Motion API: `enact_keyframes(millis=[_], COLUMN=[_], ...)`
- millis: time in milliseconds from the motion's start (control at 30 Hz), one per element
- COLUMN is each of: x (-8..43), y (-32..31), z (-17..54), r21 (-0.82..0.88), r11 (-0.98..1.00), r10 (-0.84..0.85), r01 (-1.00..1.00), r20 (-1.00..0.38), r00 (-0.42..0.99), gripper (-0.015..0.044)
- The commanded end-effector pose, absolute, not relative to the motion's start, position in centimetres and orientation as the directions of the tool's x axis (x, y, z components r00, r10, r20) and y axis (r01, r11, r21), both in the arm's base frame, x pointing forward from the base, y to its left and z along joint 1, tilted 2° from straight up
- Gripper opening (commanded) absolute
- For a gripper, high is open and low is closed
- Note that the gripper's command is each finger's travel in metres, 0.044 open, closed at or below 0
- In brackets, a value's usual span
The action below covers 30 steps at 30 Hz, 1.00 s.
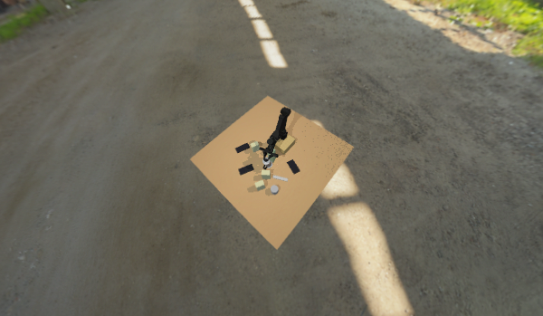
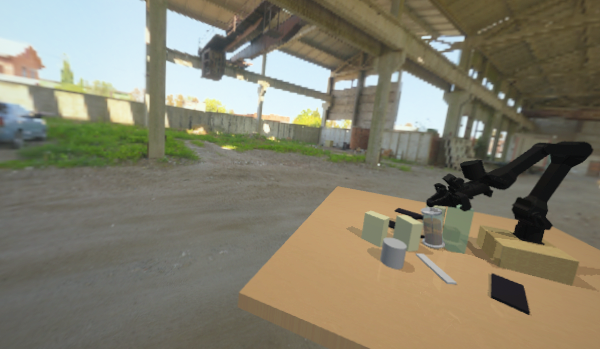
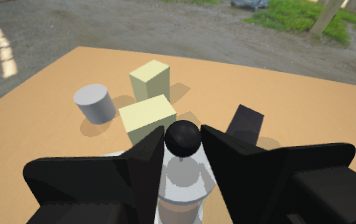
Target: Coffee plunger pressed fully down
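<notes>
End effector (image 1: 265, 160) (image 2: 434, 204) (image 3: 182, 130) pinches black plunger knob (image 3: 183, 138).

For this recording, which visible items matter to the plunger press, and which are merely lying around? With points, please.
Part of the job:
- coffee press (image 2: 433, 229) (image 3: 181, 193)
- black plunger knob (image 3: 183, 138), held in the tool (image 3: 182, 130)

Just lying about:
- grey cylinder (image 1: 274, 189) (image 2: 394, 254) (image 3: 96, 105)
- pale green blocks (image 1: 260, 185) (image 2: 375, 228) (image 3: 148, 114)
- thin white bar (image 1: 281, 178) (image 2: 436, 268)
- dark flat rectangles (image 1: 293, 167) (image 2: 509, 293) (image 3: 247, 125)

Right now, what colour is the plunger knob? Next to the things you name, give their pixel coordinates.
Black: the plunger knob (image 3: 183, 138) shows best in the wrist view, between the gripper's fingers.
</notes>
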<state>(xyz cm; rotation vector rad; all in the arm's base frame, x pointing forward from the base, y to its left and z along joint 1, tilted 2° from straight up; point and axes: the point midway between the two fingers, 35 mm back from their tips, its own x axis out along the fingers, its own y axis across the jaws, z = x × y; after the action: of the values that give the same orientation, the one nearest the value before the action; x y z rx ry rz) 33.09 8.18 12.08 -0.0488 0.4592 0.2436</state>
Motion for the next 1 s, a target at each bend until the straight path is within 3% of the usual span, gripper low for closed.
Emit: enact_keyframes(millis=[0, 267, 667, 967], x=[33.1, 33.1, 33.1, 32.0], y=[8.2, 8.2, 8.2, 7.8], z=[12.1, 12.1, 12.1, 15.2], r21=[0.008, 0.008, 0.008, 0.009], r11=[0.97, 0.97, 0.97, 0.97], r10=[0.222, 0.222, 0.222, 0.221], r01=[-0.244, -0.244, -0.244, -0.243], r20=[-0.444, -0.444, -0.444, -0.45], r00=[0.868, 0.868, 0.868, 0.865], gripper=[0.0122, 0.0122, 0.0437, 0.044])
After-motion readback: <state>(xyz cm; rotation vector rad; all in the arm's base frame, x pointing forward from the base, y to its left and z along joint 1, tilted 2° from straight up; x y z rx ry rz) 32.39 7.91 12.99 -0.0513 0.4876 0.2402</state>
